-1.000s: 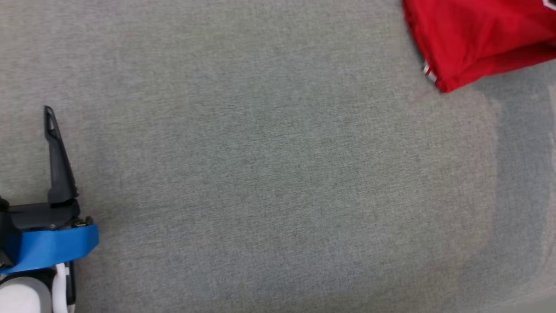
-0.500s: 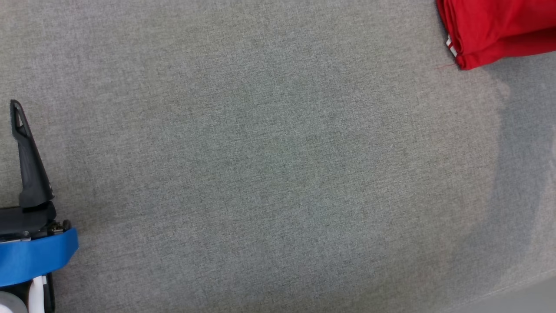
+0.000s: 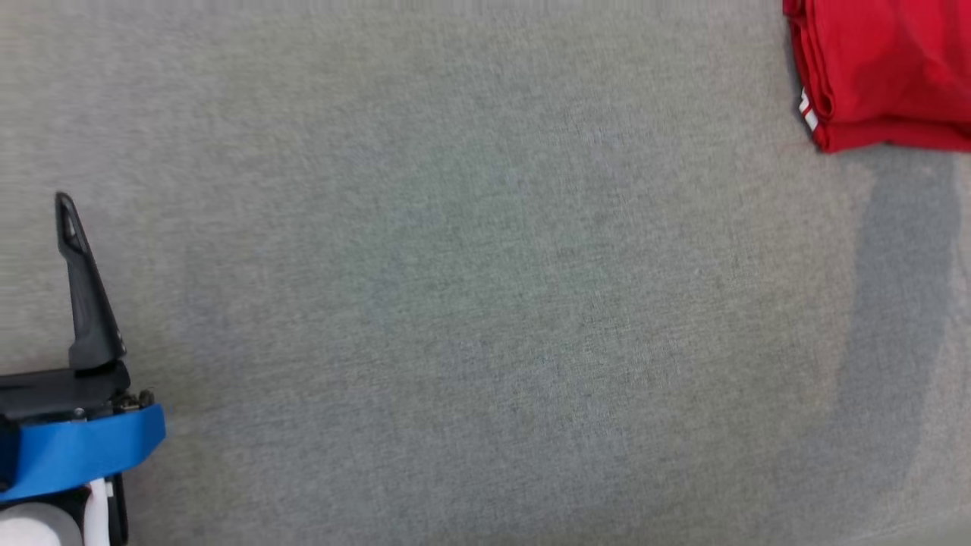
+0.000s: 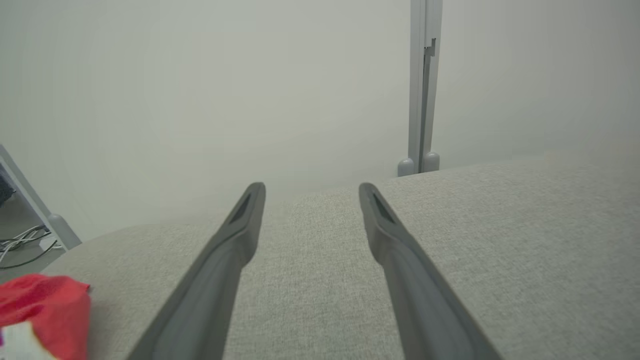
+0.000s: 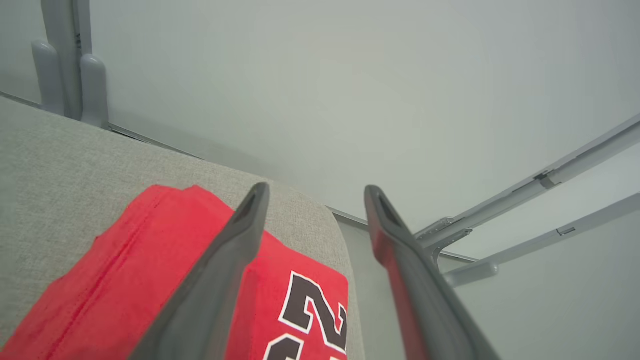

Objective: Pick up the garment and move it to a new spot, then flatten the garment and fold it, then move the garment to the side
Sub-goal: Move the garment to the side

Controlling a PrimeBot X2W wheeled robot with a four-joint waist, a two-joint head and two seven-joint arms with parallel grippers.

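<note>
The garment [image 3: 884,72] lies folded at the far right of the surface [image 3: 485,303], so I judge the task nearly finished. My right hand [image 5: 312,192] is apart over it, holding nothing; my left hand [image 4: 310,190] is apart and empty too.

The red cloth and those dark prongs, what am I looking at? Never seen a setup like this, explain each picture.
This is a two-armed robot. One picture looks down from its head at a grey fabric-covered surface, where a folded red jersey with black numerals lies at the far right. The other two come from wrist cameras looking along each gripper's dark fingers, your prongs. The left gripper is open over bare fabric. The right gripper is open above the jersey. Neither holds anything.
</note>
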